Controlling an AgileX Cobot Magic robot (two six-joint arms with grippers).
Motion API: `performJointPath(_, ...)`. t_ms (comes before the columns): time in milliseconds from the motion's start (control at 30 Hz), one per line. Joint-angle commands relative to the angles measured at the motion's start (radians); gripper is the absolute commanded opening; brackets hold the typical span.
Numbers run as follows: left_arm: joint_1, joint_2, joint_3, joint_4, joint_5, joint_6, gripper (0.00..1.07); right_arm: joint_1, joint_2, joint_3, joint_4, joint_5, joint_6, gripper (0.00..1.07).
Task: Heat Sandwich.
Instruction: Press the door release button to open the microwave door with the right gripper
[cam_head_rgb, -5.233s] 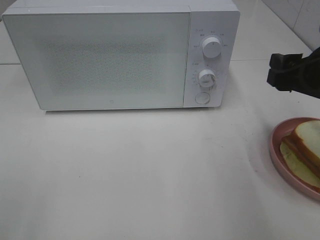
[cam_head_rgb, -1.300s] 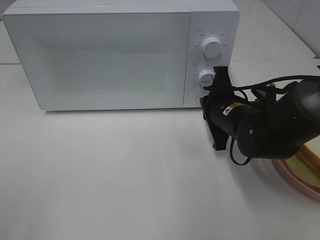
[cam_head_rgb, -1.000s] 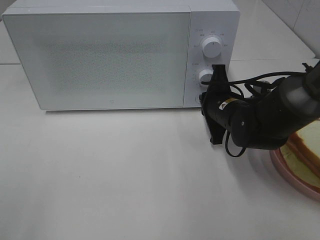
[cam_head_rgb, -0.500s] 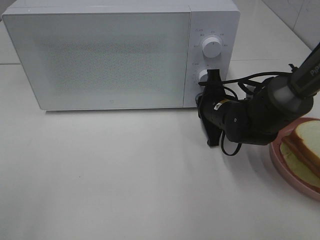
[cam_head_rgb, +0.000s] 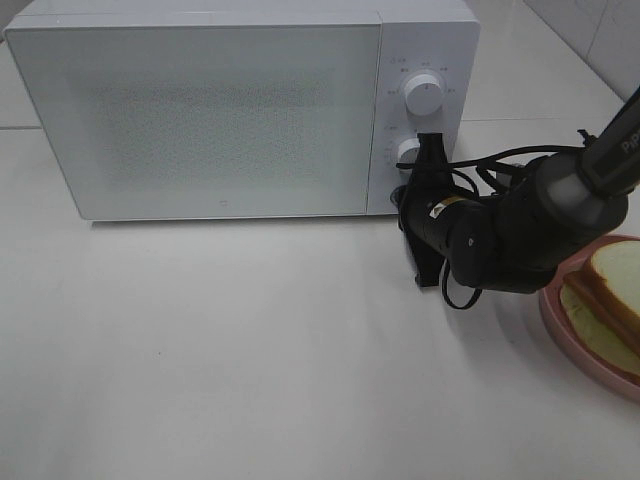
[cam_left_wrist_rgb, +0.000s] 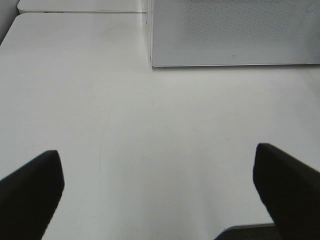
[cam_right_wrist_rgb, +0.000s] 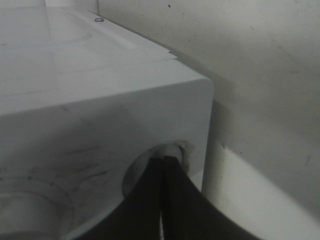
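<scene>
In front of the microwave (cam_head_rgb: 200, 110), towards its left corner, the left end effector (cam_left_wrist_rgb: 159, 189) is held over the bare counter (cam_head_rgb: 250, 350) with its jaws spread wide and nothing between them. The microwave's door (cam_head_rgb: 200, 150) is seen closed. If it is hinged on the left, which cannot be told, a sudden release could swing it out into that waiting end effector.

At the lower right corner of the microwave's front, the right end effector (cam_right_wrist_rgb: 163, 162) is fully closed with nothing gripped, and its joined tips are set against the round button (cam_right_wrist_rgb: 172, 148) below the two knobs (cam_head_rgb: 424, 95). The contact is narrow, so an off-centre push could let the tips slide off onto the panel. Too hard a push could shove the light microwave back across the counter instead of releasing the latch. The loose cables on the arm run close to the lower knob (cam_head_rgb: 405, 150) and could catch on it.

The sandwich (cam_head_rgb: 610, 290) lies on a pink plate (cam_head_rgb: 553, 310) to the right of the microwave and nearer the front of the counter. The right arm's bulky body appears just beside the plate, so a careless withdrawal could knock the plate or tip the sandwich off.
</scene>
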Motion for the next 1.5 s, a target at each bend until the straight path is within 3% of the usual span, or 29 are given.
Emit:
performJointPath(33, -0.005, -0.019, 0.002, -0.005, -0.005, -0.007, 0.98, -0.012, -0.028, -0.023, 0.018, -0.142, -0.022, 0.0)
performJointPath(533, -0.005, -0.019, 0.002, -0.005, -0.005, -0.007, 0.98, -0.012, -0.028, -0.035, 0.064, -0.225, -0.042, 0.0)
performJointPath(1067, -0.005, -0.019, 0.002, -0.005, -0.005, -0.007, 0.98, -0.024, 0.043, -0.221, 0.089, -0.299, -0.118, 0.0)
performJointPath(1500, -0.005, -0.019, 0.002, -0.005, -0.005, -0.007, 0.98, -0.024, 0.043, -0.225, 0.092, -0.289, -0.149, 0.0)
